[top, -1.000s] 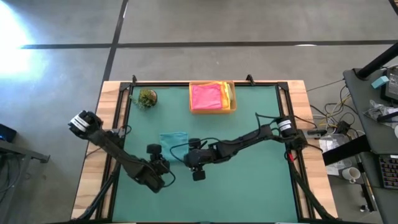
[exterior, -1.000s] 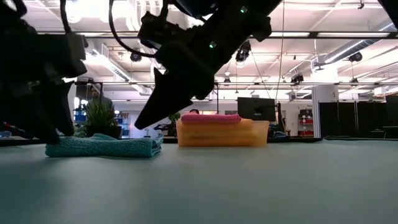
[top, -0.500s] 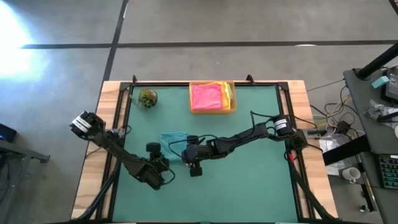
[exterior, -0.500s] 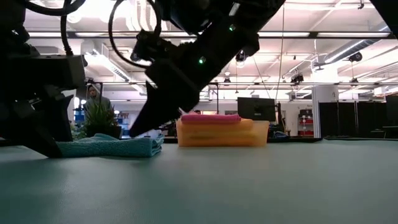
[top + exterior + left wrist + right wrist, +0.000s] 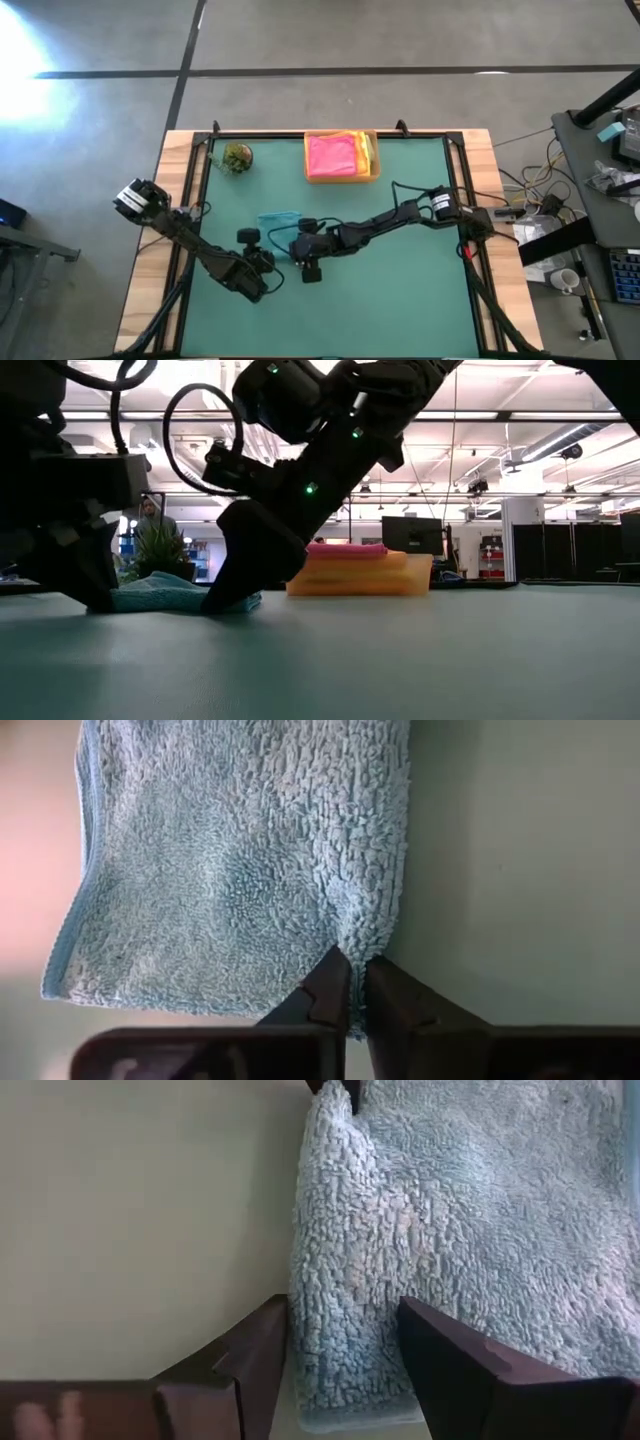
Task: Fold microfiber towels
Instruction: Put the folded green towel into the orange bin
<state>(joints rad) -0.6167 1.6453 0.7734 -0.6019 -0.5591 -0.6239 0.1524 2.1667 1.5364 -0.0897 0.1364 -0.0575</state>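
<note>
Towel status: the teal microfiber towel lies folded on the green table mat, left of centre, in front of the tan tray. High view shows much of it; both arms cover only its near and side parts.

Left gripper: low over the towel's near edge. Left wrist view shows the two dark fingers pressed almost together, clenched on the folded edge of the teal towel right at a corner. High view hides this contact under the arm; it places the gripper at the towel's front-left side.

Right gripper: at the opposite corner of the same edge. Right wrist view shows the jaws spread wide, straddling the thick fold, one finger on bare mat, the other on the pile. Not clenched; towel sits between the fingers. The same view catches the tips of the left gripper at the far end of the fold. High view puts the right gripper just beside the towel's right edge.

Low view: both grippers down at mat level, the towel a flat teal mound between them, right gripper partly in front of it.

Tray contents: pink towel on top, a yellow towel showing at its right; low view shows only the pink layer above the tray wall.

Green plant ball sits at the mat's far-left corner. A person shows in the room beyond, low view only.
</note>
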